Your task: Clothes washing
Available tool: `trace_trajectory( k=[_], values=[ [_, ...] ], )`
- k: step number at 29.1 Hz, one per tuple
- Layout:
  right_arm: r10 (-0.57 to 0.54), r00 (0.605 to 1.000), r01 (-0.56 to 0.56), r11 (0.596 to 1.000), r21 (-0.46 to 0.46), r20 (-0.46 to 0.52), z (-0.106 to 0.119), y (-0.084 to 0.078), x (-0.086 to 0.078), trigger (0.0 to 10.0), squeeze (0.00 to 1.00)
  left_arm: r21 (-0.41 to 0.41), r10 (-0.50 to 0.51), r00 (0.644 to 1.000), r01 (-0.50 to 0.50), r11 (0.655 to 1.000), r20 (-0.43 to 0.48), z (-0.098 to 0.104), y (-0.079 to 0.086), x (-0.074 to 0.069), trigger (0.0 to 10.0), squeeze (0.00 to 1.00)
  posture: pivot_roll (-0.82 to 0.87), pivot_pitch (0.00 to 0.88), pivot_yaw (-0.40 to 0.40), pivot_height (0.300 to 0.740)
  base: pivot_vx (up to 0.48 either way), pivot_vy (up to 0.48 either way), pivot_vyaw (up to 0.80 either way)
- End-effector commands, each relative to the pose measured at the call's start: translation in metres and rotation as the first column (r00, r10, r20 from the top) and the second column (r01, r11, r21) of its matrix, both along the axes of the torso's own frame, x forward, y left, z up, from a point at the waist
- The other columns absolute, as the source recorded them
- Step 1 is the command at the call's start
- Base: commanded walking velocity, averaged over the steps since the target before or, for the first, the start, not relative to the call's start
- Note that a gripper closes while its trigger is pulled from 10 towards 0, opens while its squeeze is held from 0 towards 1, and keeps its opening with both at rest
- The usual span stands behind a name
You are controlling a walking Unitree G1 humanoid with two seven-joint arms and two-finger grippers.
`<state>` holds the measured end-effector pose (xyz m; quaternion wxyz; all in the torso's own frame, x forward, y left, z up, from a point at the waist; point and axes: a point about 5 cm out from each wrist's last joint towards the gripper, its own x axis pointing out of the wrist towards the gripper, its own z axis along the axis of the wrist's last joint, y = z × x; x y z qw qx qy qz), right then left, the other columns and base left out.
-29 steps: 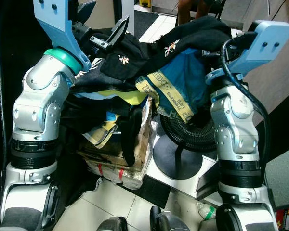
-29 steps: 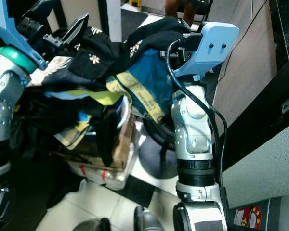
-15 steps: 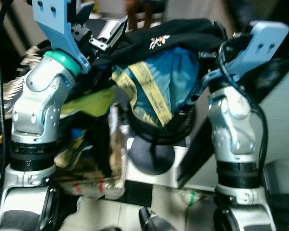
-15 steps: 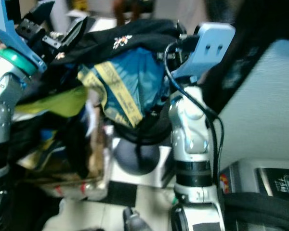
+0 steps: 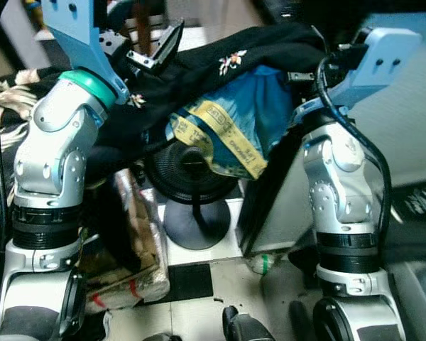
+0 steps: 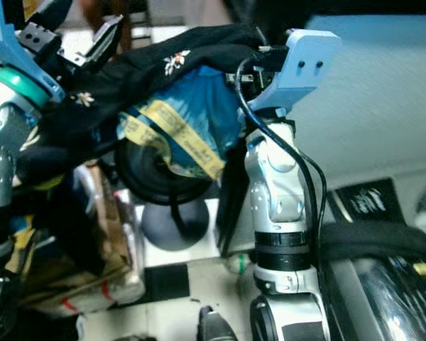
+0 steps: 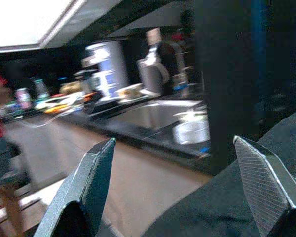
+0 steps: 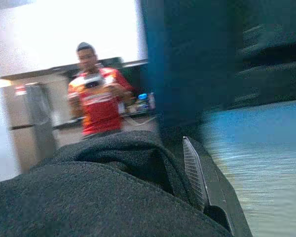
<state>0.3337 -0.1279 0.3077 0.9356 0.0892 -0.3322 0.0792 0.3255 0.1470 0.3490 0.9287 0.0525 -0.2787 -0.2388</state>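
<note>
A black garment (image 5: pixel 220 60) with small embroidered flowers hangs from my right gripper and passes beneath my left arm. Under it hangs a blue garment (image 5: pixel 263 106) with a yellow printed band (image 5: pixel 224 131). My left gripper (image 5: pixel 145 32) sticks up over the cloth, open, with nothing between its fingers; in the left wrist view the black cloth (image 7: pixel 237 212) lies just below the spread fingers (image 7: pixel 91 185). My right arm (image 5: pixel 334 163) carries the cloth's right end. In the right wrist view the black cloth (image 8: pixel 89 197) covers the gripper, leaving one finger (image 8: pixel 195 177) showing.
A black floor fan (image 5: pixel 192 167) on a round base stands on the tiles right under the hanging clothes. A taped bundle (image 5: pixel 128 249) sits low left, a grey panel (image 5: pixel 291 206) to the right, a small bottle (image 5: pixel 259 263) on the floor. A person in red (image 8: pixel 98 98) stands ahead.
The whole picture has swung, so the camera has turned: the fan and bundle now sit further left and a grey panel fills the right. The clothes stay held by my right gripper only.
</note>
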Motion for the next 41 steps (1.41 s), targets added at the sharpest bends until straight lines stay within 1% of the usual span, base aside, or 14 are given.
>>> trace_trajectory(
  k=[1,12,23,41],
  values=[
    [-0.011,1.000,0.011,1.000,0.015,0.023,0.004,-0.002,-0.002,10.0,0.00,0.014,0.006,1.000,-0.006,1.000,0.007,0.000,0.001,0.000,10.0,0.00,0.05,0.075,0.073,0.740,0.000,0.000,-0.80],
    [-0.007,0.999,0.006,1.000,0.019,0.032,0.006,-0.001,-0.003,10.0,0.00,0.015,0.004,1.000,-0.004,1.000,0.009,0.002,0.000,-0.001,10.0,0.00,0.05,0.075,0.076,0.740,0.000,0.000,-0.80],
    [0.009,0.998,-0.010,1.000,0.020,0.058,0.014,0.003,-0.003,10.0,0.00,0.015,0.004,1.000,-0.005,1.000,0.009,0.001,0.000,-0.001,10.0,0.00,0.05,0.069,0.071,0.740,0.000,0.000,-0.80],
    [0.022,0.998,-0.023,1.000,0.013,0.064,0.015,0.006,-0.002,10.0,0.00,0.014,0.010,1.000,-0.010,1.000,0.008,-0.001,0.000,-0.001,10.0,0.00,0.05,0.063,0.065,0.740,0.000,0.000,-0.80]
  ],
)
